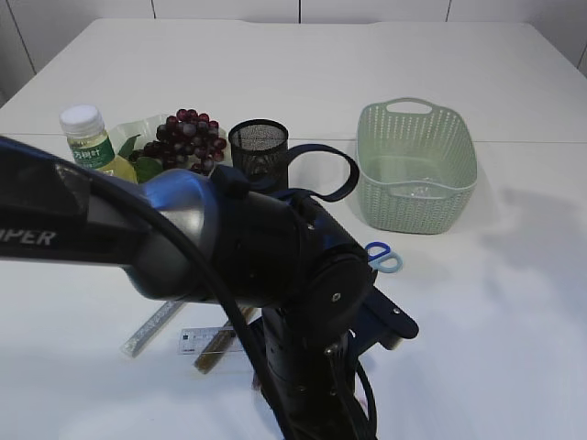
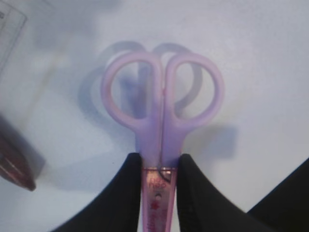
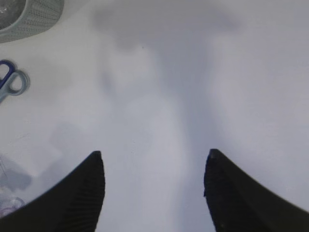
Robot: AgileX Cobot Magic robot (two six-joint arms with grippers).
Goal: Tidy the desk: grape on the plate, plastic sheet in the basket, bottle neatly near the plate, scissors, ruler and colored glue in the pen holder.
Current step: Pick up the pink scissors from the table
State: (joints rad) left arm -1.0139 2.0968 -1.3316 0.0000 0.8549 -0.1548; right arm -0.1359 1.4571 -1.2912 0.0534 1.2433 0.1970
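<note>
Pinching the scissors (image 2: pixel 161 145) just below the handle loops, your left gripper (image 2: pixel 159 193) has them caught between both fingers, above the white table (image 2: pixel 260 58). Your right gripper (image 3: pixel 154 188) stands spread wide over bare tabletop, holding nothing. From the pen holder (image 1: pixel 258 147), you see the grapes (image 1: pixel 188 137) on their plate (image 1: pixel 128 133) at nine o'clock, the bottle (image 1: pixel 90 139) beyond them, and the basket (image 1: pixel 417 165) at three o'clock

White table (image 1: pixel 514 302) under even light, pale panelled wall (image 1: pixel 229 8) behind.
</note>
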